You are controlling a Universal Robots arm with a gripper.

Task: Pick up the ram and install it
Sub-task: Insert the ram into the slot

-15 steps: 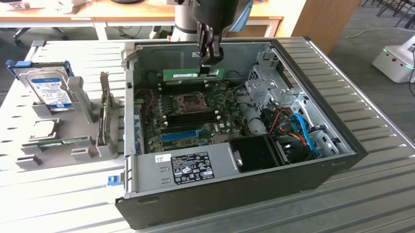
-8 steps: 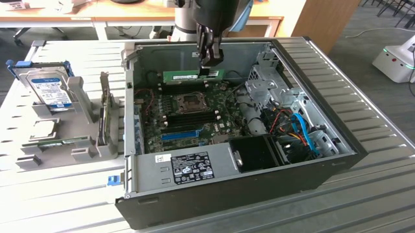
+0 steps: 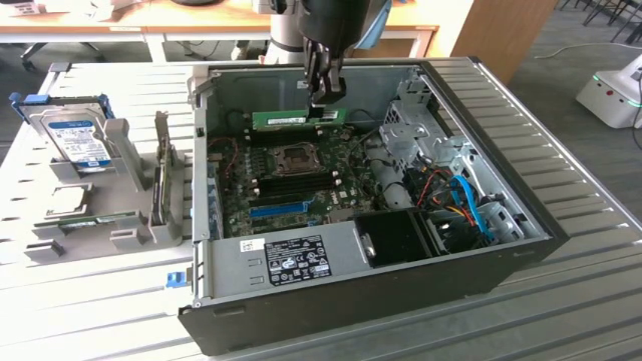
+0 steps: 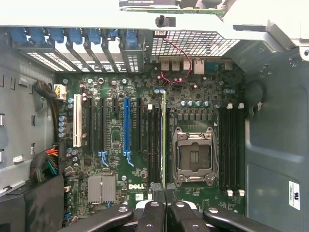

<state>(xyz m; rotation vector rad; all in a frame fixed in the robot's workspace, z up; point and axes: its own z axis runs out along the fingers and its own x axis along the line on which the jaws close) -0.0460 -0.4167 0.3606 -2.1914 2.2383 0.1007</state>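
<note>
1. An open case [image 3: 401, 301] lies on its side on a slatted table [image 3: 582, 316], with its motherboard [image 3: 336, 192] facing up.
2. The gripper [image 3: 326, 101] hangs inside the case, near the far wall as the exterior view shows it.
3. Its fingers [image 4: 155, 215] pinch the ram [image 3: 299, 118] a little right of its middle in the exterior view. They are nearly pressed together, with only the thin board between them.
4. The ram stands level on its long edge, its white label facing the exterior camera. It is above the motherboard and just beyond the CPU socket [image 3: 298, 156].
5. In the wrist view the ram shows edge-on as a thin green line. It runs along the black memory slots [image 4: 153, 140], between the CPU socket and the blue slot [image 4: 127, 125].
6. I cannot tell whether the ram touches a slot.
7. On the exterior view's left, a grey rack [image 3: 125, 239] holds a hard drive [image 3: 80, 139], close beside the case.
</note>
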